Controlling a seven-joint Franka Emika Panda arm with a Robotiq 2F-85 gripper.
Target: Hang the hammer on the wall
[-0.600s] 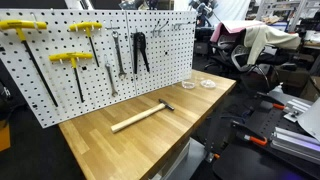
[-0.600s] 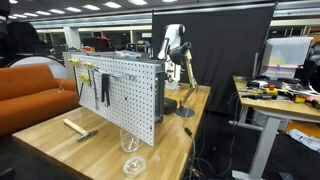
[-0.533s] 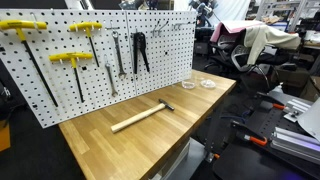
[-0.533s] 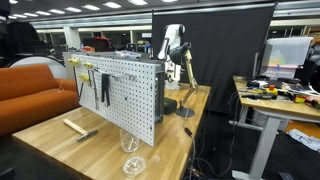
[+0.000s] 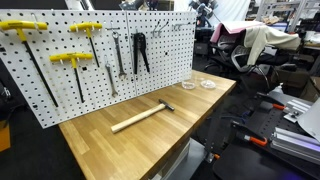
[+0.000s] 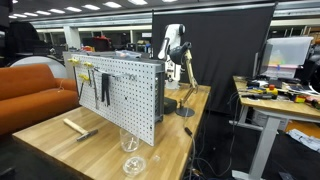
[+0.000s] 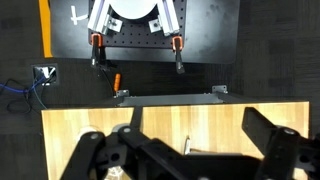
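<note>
Arm point(image 6: 175, 45): white rounded casing, darker bands at the joints.
Gripper point(image 7: 190, 140): matte black all over, chunky linked fingers point(image 7: 100, 155).

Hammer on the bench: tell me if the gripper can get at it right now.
Probably directly: the hammer lies between the arm and the pegboard, so it need not reach over or around.

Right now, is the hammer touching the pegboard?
Apart. In an exterior view the hammer lies flat on the table, with bare wood showing between it and the pegboard.
</note>
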